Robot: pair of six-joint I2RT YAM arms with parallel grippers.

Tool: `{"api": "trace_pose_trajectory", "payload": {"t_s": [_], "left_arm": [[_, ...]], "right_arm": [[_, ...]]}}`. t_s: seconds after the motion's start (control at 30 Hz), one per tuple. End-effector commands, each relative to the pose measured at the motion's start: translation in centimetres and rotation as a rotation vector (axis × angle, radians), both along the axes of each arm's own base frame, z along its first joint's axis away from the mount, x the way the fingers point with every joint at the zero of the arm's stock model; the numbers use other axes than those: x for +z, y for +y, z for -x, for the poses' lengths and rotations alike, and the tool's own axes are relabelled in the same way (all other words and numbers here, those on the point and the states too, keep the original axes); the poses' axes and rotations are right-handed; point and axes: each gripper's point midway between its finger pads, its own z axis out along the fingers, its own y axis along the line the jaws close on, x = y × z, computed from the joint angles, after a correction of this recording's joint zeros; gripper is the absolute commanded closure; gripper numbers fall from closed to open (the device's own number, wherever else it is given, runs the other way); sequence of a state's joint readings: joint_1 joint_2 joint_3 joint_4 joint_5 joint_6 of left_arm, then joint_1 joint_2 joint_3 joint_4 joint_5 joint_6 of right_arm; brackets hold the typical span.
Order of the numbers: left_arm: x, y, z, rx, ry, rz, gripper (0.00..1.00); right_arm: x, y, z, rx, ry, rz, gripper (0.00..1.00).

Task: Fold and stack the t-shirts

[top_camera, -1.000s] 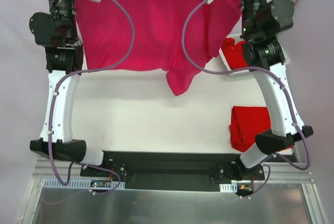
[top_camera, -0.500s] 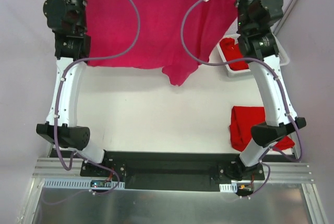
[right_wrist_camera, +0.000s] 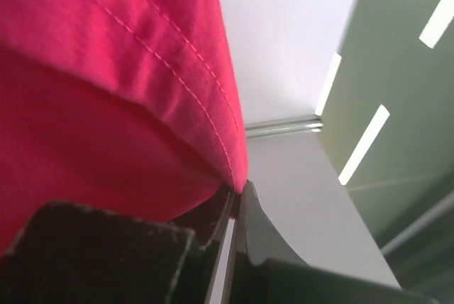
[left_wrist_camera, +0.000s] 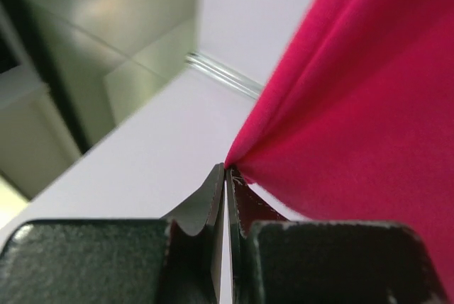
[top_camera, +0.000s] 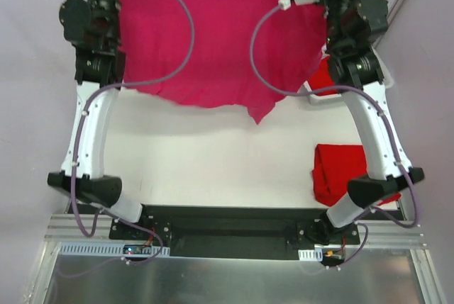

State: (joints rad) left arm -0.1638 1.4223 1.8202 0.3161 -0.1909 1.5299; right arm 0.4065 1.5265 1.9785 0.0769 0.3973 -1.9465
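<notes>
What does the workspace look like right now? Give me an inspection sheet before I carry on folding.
Surface: white table, bare between the arms.
Job's things: pink shirt held spread at the far side, one corner hanging lowest; folded red shirt at near right.
Clutter: white basket at far right, partly hidden by the right arm, with red cloth inside.
Grippers: left gripper and right gripper both shut on the pink shirt's edge.
Cables: purple cables loop across the pink shirt.
Surroundings: metal frame along the near edge; pale walls.
</notes>
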Motion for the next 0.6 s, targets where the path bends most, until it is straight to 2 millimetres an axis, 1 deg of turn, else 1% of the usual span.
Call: {"api": "trace_pose_trajectory", "payload": {"t_s": [0.0, 0.03, 0.07, 0.1, 0.13, 0.17, 0.2, 0.23, 0.27, 0.3, 0.33, 0.37, 0.4, 0.43, 0.47, 0.5, 0.53, 0.57], "left_arm": [[11.9, 2.3, 8.3, 0.078, -0.316, 0.063, 1.0], [10.7, 2.5, 7.4, 0.088, -0.281, 0.083, 1.0], [8.8, 3.3, 6.7, 0.12, -0.232, 0.127, 1.0], [7.2, 3.5, 6.4, 0.106, -0.219, 0.152, 1.0], [2.2, 3.0, 4.8, 0.098, -0.118, 0.117, 1.0], [0.4, 2.4, 4.3, 0.081, -0.104, 0.081, 1.0], [-1.9, 2.2, 3.6, 0.095, -0.068, 0.04, 1.0], [-1.8, 2.1, 3.5, 0.096, -0.07, 0.03, 1.0], [-0.8, 2.0, 3.6, 0.093, -0.082, 0.023, 1.0], [3.2, 2.2, 4.8, 0.093, -0.164, 0.039, 1.0], [4.9, 2.1, 4.8, 0.091, -0.17, 0.039, 1.0], [7.4, 2.0, 5.5, 0.086, -0.216, 0.032, 1.0], [11.8, 2.1, 7.5, 0.096, -0.327, 0.027, 1.0], [13.1, 1.9, 7.7, 0.098, -0.345, 0.008, 1.0], [14.2, 1.7, 8.2, 0.102, -0.376, -0.005, 1.0], [14.8, 1.9, 8.5, 0.137, -0.401, -0.013, 1.0], [14.4, 2.3, 8.1, 0.156, -0.386, 0.003, 1.0], [13.5, 2.8, 7.6, 0.146, -0.361, 0.06, 1.0]], "right_arm": [[10.3, -4.2, 6.3, -0.09, -0.279, -0.096, 0.99], [9.6, -4.4, 6.0, -0.105, -0.259, -0.104, 0.99], [6.8, -4.4, 5.1, -0.104, -0.195, -0.129, 0.99], [4.7, -4.7, 4.6, -0.117, -0.15, -0.138, 0.99], [3.1, -4.8, 4.8, -0.111, -0.125, -0.134, 0.99], [2.2, -5.1, 6.2, -0.104, -0.144, -0.127, 0.99], [-1.7, -4.0, 4.1, -0.091, -0.063, -0.067, 0.99], [-2.3, -3.8, 3.9, -0.09, -0.056, -0.053, 0.99], [-2.5, -3.7, 3.1, -0.089, -0.045, -0.043, 0.99], [1.0, -4.3, 4.4, -0.088, -0.115, -0.067, 0.99], [2.8, -4.4, 4.6, -0.086, -0.136, -0.068, 0.99], [2.8, -3.3, 1.8, -0.083, -0.117, -0.036, 0.99], [9.8, -4.9, 6.5, -0.082, -0.288, -0.094, 0.99], [10.6, -4.5, 5.9, -0.081, -0.287, -0.074, 0.99], [12.3, -4.5, 6.7, -0.076, -0.334, -0.067, 0.99], [12.5, -4.4, 6.2, -0.099, -0.339, -0.036, 0.99], [12.1, -4.3, 5.9, -0.105, -0.336, -0.037, 0.99], [10.9, -4.7, 5.5, -0.12, -0.308, -0.055, 0.99]]}}
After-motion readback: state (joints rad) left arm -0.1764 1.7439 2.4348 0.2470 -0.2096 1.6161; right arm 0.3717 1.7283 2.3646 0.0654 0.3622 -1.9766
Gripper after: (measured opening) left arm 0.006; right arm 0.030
